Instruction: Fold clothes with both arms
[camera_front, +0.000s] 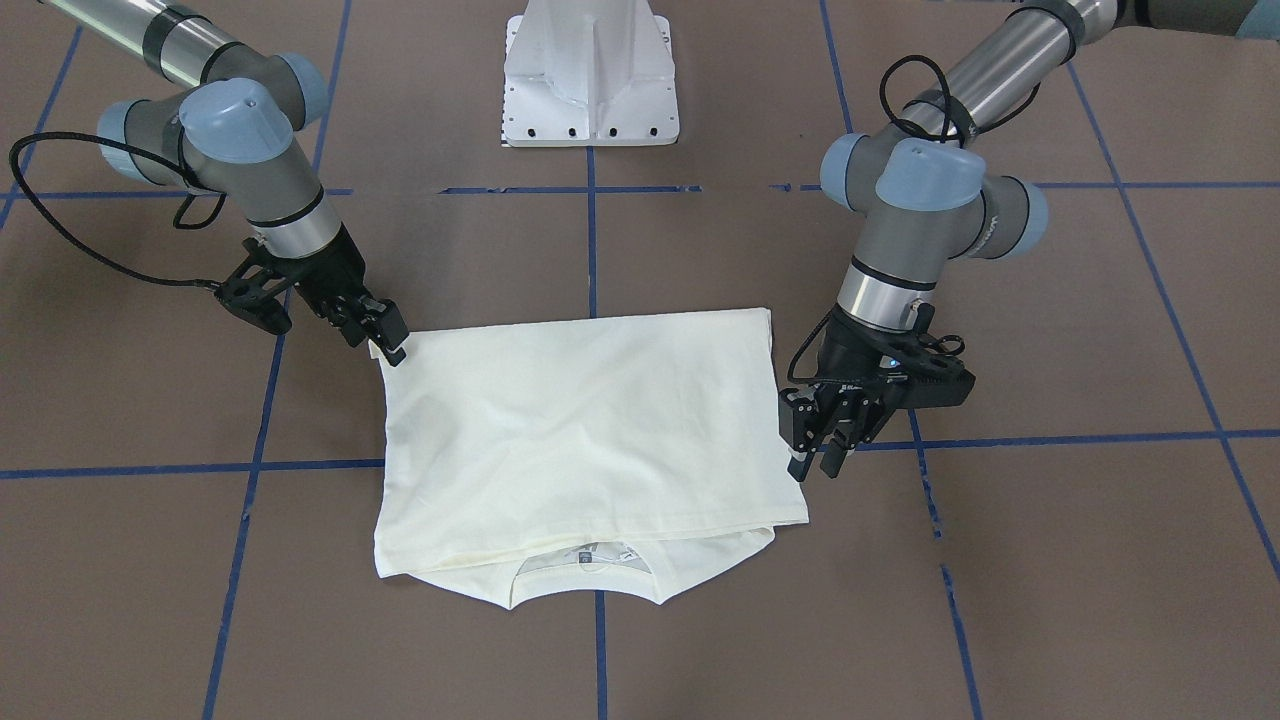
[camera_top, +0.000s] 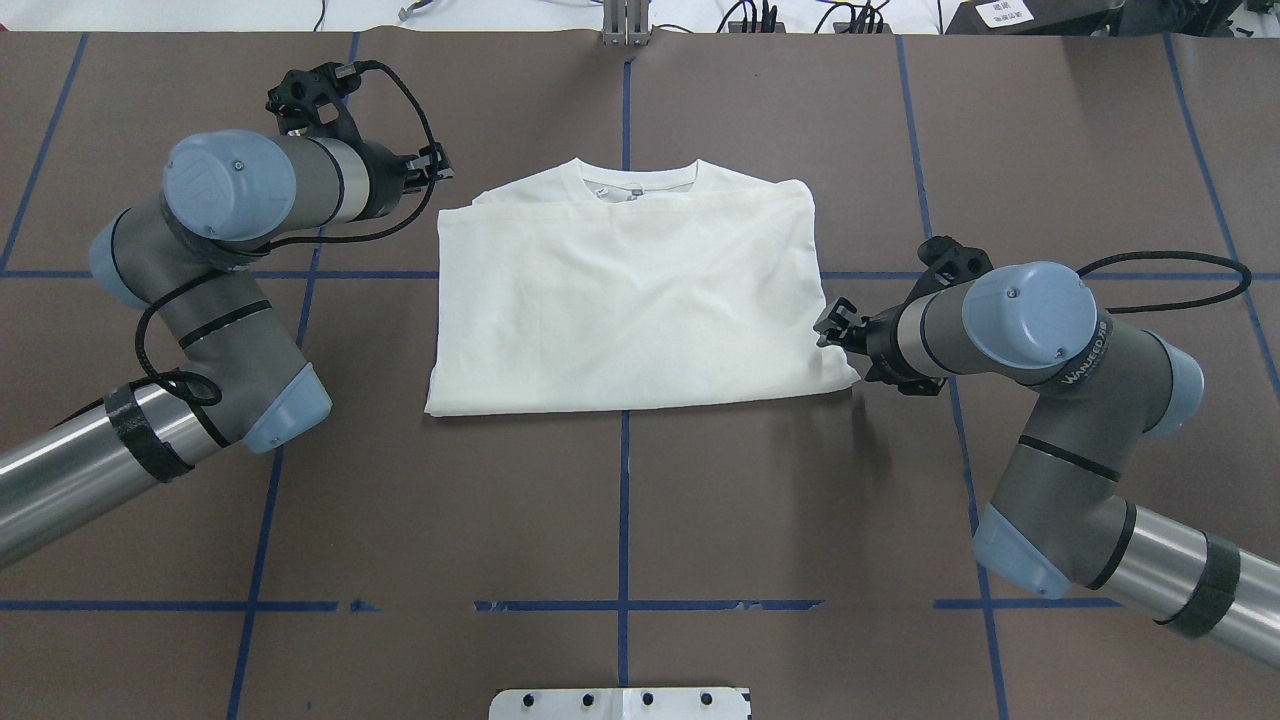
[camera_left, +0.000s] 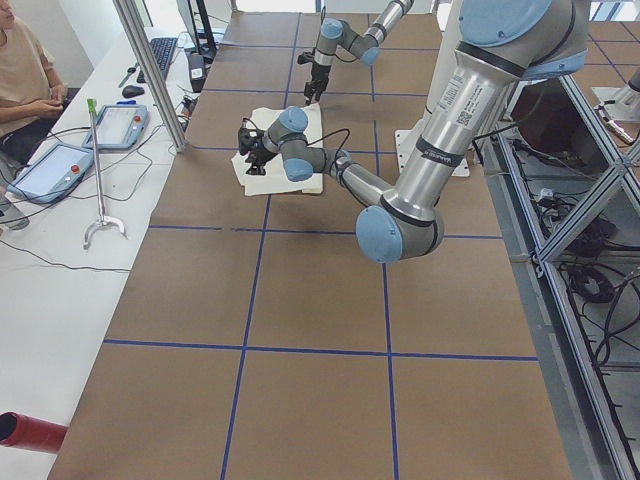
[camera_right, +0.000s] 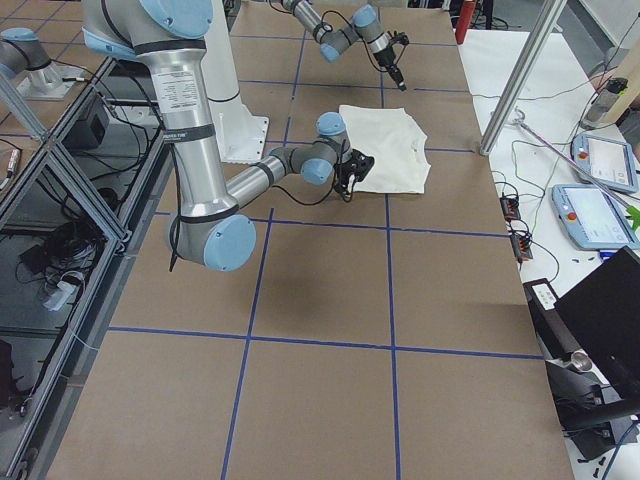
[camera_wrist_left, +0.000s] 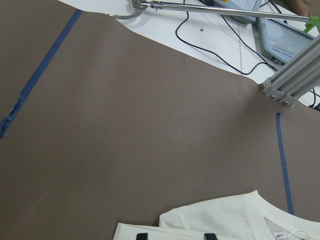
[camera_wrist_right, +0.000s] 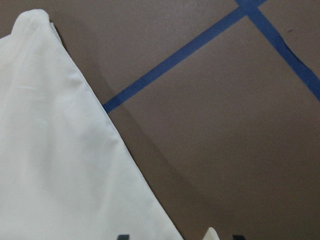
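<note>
The cream shirt (camera_front: 590, 420) (camera_top: 630, 300) lies flat on the brown table, folded in half. Its collar (camera_front: 585, 565) shows at the edge far from the robot, and no print is visible. My left gripper (camera_front: 815, 462) (camera_top: 440, 170) is raised at the shirt's side edge near the collar end. Its fingertips (camera_wrist_left: 141, 235) stand apart over the fabric edge, open. My right gripper (camera_front: 390, 335) (camera_top: 825, 328) is at the opposite corner nearest the robot. Its fingers (camera_wrist_right: 122, 236) are spread wide with the shirt's edge (camera_wrist_right: 55, 165) between them, open.
The white pedestal base (camera_front: 590, 70) stands at the robot's side of the table. Blue tape lines (camera_top: 625, 500) cross the brown surface. Past the far edge, a white side table holds teach pendants (camera_left: 60, 165), cables and an aluminium post (camera_left: 150, 70); a person sits there.
</note>
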